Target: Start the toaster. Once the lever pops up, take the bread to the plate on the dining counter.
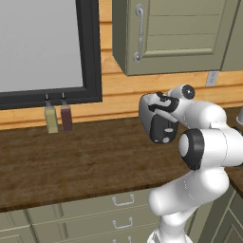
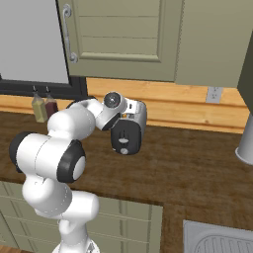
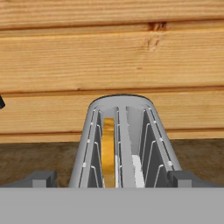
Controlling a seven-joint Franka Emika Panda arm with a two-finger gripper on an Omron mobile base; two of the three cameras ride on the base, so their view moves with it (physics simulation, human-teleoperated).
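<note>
The silver toaster [image 1: 159, 124] [image 2: 129, 129] stands on the wood counter by the back wall, its dark end facing the robot. The hand view looks down into the toaster's [image 3: 120, 131] two slots. The bread [image 3: 108, 153], a golden slice seen edge on, sits deep in the left slot. My gripper [image 3: 113, 181] hovers just above the toaster top, open, with one fingertip [image 3: 41, 178] on each side of the toaster body and nothing held. In the left base view the hand [image 1: 163, 102] rests over the toaster's top. The plate and the dining counter are out of view.
Two bottles [image 1: 58, 118] [image 2: 44, 108] stand at the wall under the dark-framed window. A grey-green wall cabinet [image 1: 175, 33] hangs above the toaster. The counter [image 1: 71, 161] has drawers below. A sink [image 2: 217, 242] and a grey conical object [image 2: 245, 143] lie to the right.
</note>
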